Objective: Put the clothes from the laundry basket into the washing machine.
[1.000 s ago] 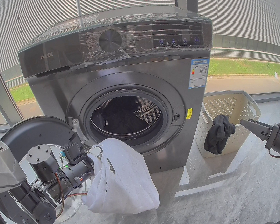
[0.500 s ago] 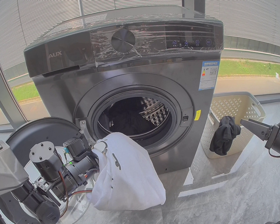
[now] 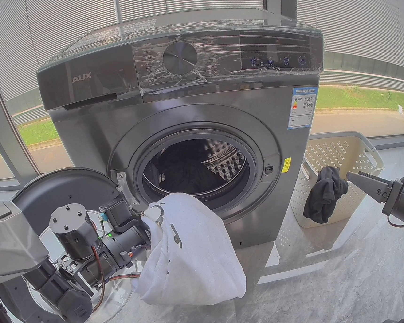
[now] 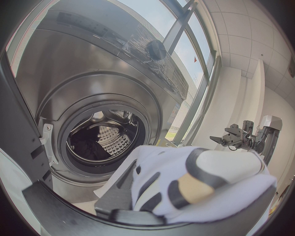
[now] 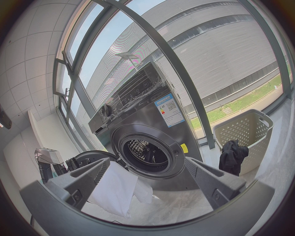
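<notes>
Grey marbled floor [image 3: 337,288] runs up to tall windows, and against them stands the washing machine [image 3: 182,100], its round door [image 3: 54,192] swung wide open on my left side. My left gripper [image 3: 145,220] is clamped on a white garment [image 3: 192,259], just in front of the door hinge. The cloth hangs from it in a loose bundle below and in front of the lower lip of the drum opening [image 3: 195,169], draping over the gripper itself (the fabric hides most of my fingers), with its bottom edge near the floor. Dark clothing [image 3: 179,171] lies inside the drum. Just beside the machine, on my right, the laundry basket [image 3: 352,150] stands on the floor, a black garment [image 3: 325,195] slung over its near rim and hanging down the outer wall. My right gripper [image 3: 354,177] hovers near the basket with its fingers spread apart and nothing between them, pointing toward the front of the washing machine without touching it.
</notes>
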{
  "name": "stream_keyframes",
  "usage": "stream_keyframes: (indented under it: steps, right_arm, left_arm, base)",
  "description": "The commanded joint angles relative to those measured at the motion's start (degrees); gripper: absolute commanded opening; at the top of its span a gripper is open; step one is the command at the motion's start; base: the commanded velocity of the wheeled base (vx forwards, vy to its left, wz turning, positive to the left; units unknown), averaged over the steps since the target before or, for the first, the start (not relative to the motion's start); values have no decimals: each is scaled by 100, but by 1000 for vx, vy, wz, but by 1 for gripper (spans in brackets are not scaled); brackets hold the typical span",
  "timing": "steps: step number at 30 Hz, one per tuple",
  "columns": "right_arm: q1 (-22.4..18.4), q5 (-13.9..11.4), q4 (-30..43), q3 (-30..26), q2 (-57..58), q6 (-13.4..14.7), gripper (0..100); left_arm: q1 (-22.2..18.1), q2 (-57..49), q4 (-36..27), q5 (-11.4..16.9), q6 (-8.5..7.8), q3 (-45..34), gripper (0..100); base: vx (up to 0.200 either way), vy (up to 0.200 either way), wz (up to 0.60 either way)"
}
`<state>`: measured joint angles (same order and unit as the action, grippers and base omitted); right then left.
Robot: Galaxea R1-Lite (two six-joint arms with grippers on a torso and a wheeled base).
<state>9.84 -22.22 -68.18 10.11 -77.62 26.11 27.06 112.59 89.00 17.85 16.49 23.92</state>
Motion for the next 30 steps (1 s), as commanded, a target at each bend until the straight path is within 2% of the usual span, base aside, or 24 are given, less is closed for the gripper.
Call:
stream_keyframes:
  steps: [1,24,28,30]
  right_arm:
    - [9,-1,-2,0,-8,-1,100]
    - [1,-1,-2,-9,1,-1,100]
    - [1,-1,-2,-9,1,-1,100]
    - [1,-1,-2,-9,10,-10,100]
  left_arm:
    - [1,246,38,-9,-32,201,0]
    - [106,527,3,-1,-59,588,0]
    - [97,755,-41,-124,-85,1177,0]
    - [106,861,-146,-370,-76,1467,0]
  base:
    - [200,0,0]
    - [0,0,0]
    - [0,0,0]
    - [0,0,0]
